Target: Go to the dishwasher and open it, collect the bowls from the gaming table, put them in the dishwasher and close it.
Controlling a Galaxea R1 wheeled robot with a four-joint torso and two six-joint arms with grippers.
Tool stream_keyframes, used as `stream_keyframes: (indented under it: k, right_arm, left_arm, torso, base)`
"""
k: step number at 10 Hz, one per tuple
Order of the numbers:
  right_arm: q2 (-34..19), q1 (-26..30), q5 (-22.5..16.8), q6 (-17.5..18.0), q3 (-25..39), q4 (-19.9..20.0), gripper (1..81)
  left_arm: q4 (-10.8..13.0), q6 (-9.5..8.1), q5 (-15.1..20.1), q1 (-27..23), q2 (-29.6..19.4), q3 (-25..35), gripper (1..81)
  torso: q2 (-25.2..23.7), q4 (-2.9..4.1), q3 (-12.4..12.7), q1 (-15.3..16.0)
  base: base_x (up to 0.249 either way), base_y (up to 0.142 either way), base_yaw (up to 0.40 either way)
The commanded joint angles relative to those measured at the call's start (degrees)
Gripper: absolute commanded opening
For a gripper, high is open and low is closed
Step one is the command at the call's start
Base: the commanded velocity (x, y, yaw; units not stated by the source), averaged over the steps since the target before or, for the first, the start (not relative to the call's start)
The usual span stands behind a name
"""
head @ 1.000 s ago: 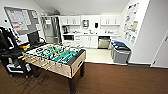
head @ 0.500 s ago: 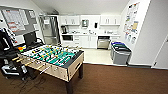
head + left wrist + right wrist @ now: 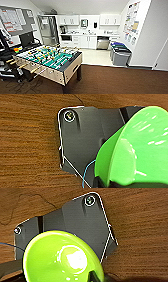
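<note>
A: Obs. Robot on the brown carpet (image 3: 112, 80), facing the kitchen end. Dishwasher (image 3: 103, 43) is under the far counter, well away. Its door is closed.

B: And the bowls?

A: A green bowl (image 3: 140, 149) hangs low over the carpet, close against the left wrist. A second, yellow-green bowl shows hollow side up at the right wrist (image 3: 62, 258). For the left gripper (image 3: 112, 184) and the right gripper (image 3: 93, 276), I can't tell whether either is wide, narrow or clamped on its bowl.

B: Risks?

A: 1. The bowls look slick and shallow. If one's pinched only at the rim, a jolt could tip it out. The likely spot is where the carpet meets the pale tile (image 3: 96, 56).
2. The football table (image 3: 50, 58) stands near on the left, its corner and rod handles jutting toward the lane. A wide turn could catch an arm there.
3. The bins (image 3: 120, 53) narrow the tile on the right, just beside the dishwasher. Steering away from the football table could push the base into them.

B: Worst case?

A: A bowl drops on the tile and rolls under the cabinets. That's a judgement, not an observation.
</note>
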Motion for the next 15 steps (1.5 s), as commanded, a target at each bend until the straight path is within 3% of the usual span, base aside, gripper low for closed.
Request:
stream_keyframes:
  k: [1, 15]
  right_arm:
    - [-1.6, 1.7, -3.3, -0.3, 0.3, -0.5, 1.0]
    - [-1.6, 1.9, -3.3, -0.2, 0.6, -0.5, 1.0]
  left_arm:
    - [0.6, 0.12, 2.8, -2.3, -1.2, 0.1, 1.0]
    - [0.6, 0.12, 2.8, -2.3, -1.0, 0.1, 1.0]
  torso:
    - [0.0, 0.00, 0.0, 0.0]
    - [0.0, 0.00, 0.0, 0.1]
  base:
    - [0.153, -0.099, 0.000]
    - [0.153, -0.096, 0.000]
